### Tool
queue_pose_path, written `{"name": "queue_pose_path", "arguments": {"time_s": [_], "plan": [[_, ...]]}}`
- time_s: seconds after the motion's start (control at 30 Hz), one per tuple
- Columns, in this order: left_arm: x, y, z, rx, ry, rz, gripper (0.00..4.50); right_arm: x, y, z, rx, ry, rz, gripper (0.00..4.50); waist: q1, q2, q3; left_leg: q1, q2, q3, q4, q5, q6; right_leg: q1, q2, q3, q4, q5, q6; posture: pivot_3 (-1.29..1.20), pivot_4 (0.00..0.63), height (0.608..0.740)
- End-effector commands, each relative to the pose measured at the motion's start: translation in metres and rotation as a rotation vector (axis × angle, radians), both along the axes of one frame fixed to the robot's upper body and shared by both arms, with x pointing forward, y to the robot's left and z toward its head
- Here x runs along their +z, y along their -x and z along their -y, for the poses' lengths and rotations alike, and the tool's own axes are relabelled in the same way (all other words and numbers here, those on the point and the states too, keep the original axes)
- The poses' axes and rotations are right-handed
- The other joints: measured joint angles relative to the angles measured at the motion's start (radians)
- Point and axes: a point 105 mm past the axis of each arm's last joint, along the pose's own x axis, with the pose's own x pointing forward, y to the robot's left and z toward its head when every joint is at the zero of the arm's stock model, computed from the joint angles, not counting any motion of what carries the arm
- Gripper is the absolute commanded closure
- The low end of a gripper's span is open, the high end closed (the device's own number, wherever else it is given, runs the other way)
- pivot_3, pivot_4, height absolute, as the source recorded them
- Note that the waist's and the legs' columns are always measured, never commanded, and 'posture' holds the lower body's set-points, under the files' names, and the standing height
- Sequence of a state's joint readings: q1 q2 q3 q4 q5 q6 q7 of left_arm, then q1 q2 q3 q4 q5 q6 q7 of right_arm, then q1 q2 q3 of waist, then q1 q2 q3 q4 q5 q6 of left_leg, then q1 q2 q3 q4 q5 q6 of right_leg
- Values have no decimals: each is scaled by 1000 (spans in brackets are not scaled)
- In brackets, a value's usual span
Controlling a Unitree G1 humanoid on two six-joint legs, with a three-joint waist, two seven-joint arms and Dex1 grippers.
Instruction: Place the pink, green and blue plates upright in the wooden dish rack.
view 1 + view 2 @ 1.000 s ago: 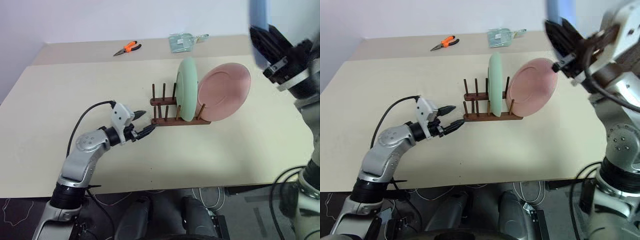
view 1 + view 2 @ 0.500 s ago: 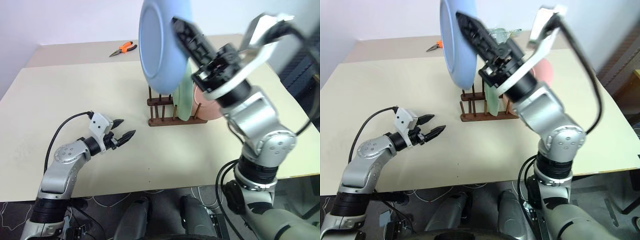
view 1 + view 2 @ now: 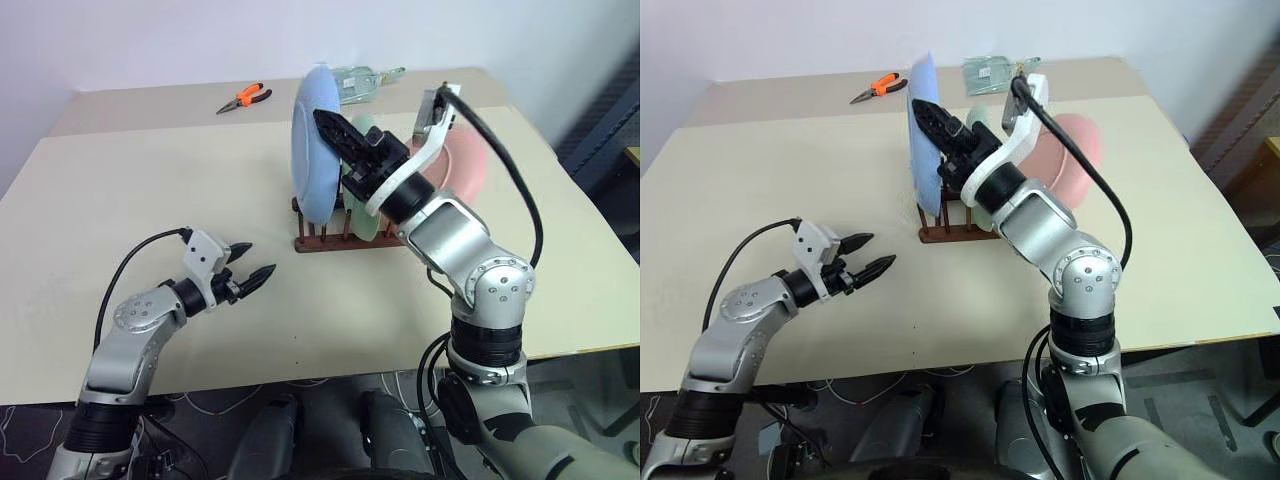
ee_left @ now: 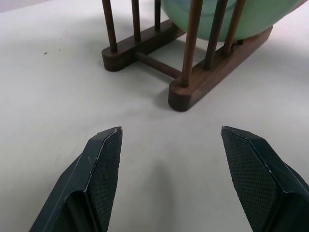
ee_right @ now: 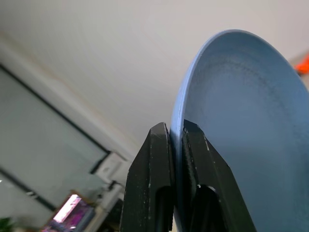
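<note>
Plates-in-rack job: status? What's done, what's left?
Done: the pale green plate and the pink plate stand upright in the dark wooden peg rack. In hand: the right gripper is shut on the rim of the light blue round plate, held on edge above the rack's free pegs. Left: lower it between those pegs and release. The left gripper is open and empty over the table, short of the rack.

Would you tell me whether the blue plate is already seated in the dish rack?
Not yet. The blue plate is upright, pinched at its rim by the right end effector, above the wooden rack's free pegs.
</note>
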State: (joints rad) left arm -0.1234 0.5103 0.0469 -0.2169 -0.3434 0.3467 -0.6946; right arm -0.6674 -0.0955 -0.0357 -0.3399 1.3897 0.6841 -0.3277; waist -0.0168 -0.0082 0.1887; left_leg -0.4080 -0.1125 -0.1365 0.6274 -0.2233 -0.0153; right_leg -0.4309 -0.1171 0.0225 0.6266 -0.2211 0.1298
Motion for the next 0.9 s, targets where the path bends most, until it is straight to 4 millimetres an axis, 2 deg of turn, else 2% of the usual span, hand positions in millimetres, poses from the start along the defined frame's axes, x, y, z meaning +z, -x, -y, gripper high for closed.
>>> {"name": "queue_pose_path", "arguments": {"time_s": [0.03, 0.1, 0.2, 0.23, 0.37, 0.63, 0.77, 0.83, 0.87, 0.9], "plan": [[11, 1, 7, -31, 3, 41, 1134, 7, -2, -1, -26, 19, 32, 4361, -1, 0, 0, 0, 0, 0, 0, 0, 0, 0, 0, 0, 0, 0, 0, 0, 150, 732], [11, 1, 9, -35, 4, 41, 1134, 6, -5, -1, -36, 36, 33, 4361, -1, 0, 0, 0, 0, 0, 0, 0, 0, 0, 0, 0, 0, 0, 0, 0, 150, 732], [11, 2, 12, -42, 5, 41, 1134, 6, -5, -7, -28, 135, 98, 3399, 0, 0, 0, 0, 0, 0, 0, 0, 0, 0, 0, 0, 0, 0, 0, 0, 150, 732], [10, 2, 13, -44, 6, 41, 1134, 7, -4, -9, -25, 154, 120, 2999, 0, 0, 0, 0, 0, 0, 0, 0, 0, 0, 0, 0, 0, 0, 0, 0, 150, 732], [10, 3, 15, -49, 7, 39, 1134, 15, -2, -12, -58, 278, 252, 915, -1, 0, 0, 0, 0, 0, 0, 0, 0, -1, 0, 0, 1, 0, 0, 0, 150, 732], [8, 4, 19, -64, 11, 30, 1134, 40, 3, -3, -128, 449, 512, 915, 0, 0, 0, 0, 0, 0, 0, 0, 0, -1, 0, 0, 1, 0, 0, 0, 150, 732], [7, 4, 25, -84, 11, 30, 1134, 50, 7, 9, -186, 543, 638, 915, 2, 0, 0, 0, 0, 0, 0, 0, 0, -1, 0, 0, 1, 0, 0, 0, 150, 732], [8, 4, 28, -91, 14, 31, 1134, 60, 10, 29, -231, 545, 678, 915, 3, 0, 0, 0, 0, 0, 0, 0, 0, 0, 0, 0, 0, 0, 0, 0, 150, 732], [8, 5, 29, -96, 18, 31, 1134, 66, 11, 44, -260, 537, 688, 915, 4, 0, 0, 0, 0, 0, 0, 0, 0, 0, 0, 0, 0, 0, 0, 0, 150, 732], [8, 6, 32, -106, 20, 32, 1134, 71, 10, 65, -311, 546, 686, 1145, 6, 0, 0, -1, 0, 0, 0, 0, 0, 0, 0, 0, 0, 0, 0, 0, 150, 732]]}}
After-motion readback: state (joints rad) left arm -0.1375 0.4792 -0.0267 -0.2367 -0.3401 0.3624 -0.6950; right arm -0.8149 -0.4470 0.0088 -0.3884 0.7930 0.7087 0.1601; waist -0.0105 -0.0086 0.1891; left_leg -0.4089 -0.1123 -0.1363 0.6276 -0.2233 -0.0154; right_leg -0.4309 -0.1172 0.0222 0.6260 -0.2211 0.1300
